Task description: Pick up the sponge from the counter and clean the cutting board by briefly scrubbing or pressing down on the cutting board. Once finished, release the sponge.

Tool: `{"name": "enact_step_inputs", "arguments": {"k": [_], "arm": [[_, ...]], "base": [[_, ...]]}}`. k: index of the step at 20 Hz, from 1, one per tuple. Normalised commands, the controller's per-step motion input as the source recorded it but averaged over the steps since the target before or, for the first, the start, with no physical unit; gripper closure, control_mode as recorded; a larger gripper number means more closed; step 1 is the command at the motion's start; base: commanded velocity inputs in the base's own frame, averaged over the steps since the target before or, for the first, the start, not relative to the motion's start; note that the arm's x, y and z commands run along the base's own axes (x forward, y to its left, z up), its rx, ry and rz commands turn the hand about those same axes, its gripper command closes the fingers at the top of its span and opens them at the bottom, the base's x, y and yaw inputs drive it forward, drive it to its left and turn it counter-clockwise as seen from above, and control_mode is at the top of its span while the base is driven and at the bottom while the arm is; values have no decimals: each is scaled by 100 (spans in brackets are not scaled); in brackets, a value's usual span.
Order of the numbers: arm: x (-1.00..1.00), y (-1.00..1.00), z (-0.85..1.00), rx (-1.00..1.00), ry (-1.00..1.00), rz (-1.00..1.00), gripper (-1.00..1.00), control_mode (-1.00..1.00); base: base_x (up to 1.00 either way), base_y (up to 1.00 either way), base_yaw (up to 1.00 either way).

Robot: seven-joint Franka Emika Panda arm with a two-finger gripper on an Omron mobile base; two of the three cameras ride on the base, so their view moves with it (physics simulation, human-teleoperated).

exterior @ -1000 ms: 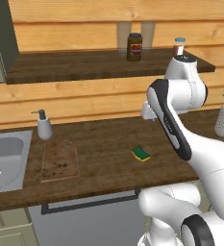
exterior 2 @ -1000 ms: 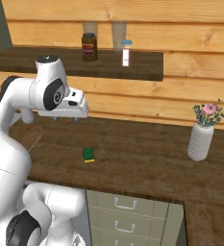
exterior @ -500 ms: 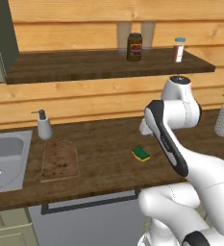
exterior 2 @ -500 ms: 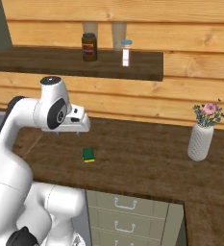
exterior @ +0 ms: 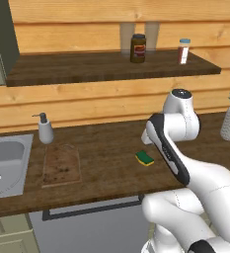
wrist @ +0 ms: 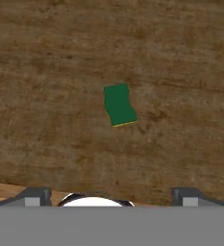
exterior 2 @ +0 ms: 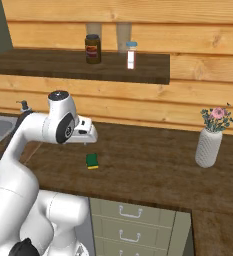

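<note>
A long dark wooden counter [exterior: 106, 148] runs below a plank wall. A steel sink [exterior: 3, 160] sits at its left end. Just right of the sink, a brown cutting board [exterior: 61, 164] lies flat, speckled with dark crumbs. The gripper [wrist: 108, 194] hangs above the counter, its jaws spread wide, holding nothing. The small green-topped sponge [wrist: 119, 105] lies on the bare wood under the gripper, well apart from the board.

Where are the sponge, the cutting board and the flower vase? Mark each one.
sponge [wrist: 119, 104]: hand view, middle of its green top.
cutting board [exterior: 61, 164]: left base view, centre of its speckled face.
flower vase [exterior 2: 208, 147]: right base view, middle of its white body.
</note>
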Motion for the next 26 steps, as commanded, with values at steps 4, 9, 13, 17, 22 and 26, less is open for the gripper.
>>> {"name": "enact_step_inputs", "arguments": {"k": [4,9,13,17,22,26], "arm": [[36,-2,-34,0,0,3,-100,-100],[22,0,-33,0,0,5,-100,-100],[19,0,-29,0,0,4,-100,-100],[18,0,-23,0,0,7,-100,-100],[18,0,-25,0,0,3,-100,-100],[31,0,-31,0,0,0,-100,-100]], "base": [[0,0,0],[0,0,0],[0,0,0],[0,0,0],[0,0,0],[0,0,0]]}}
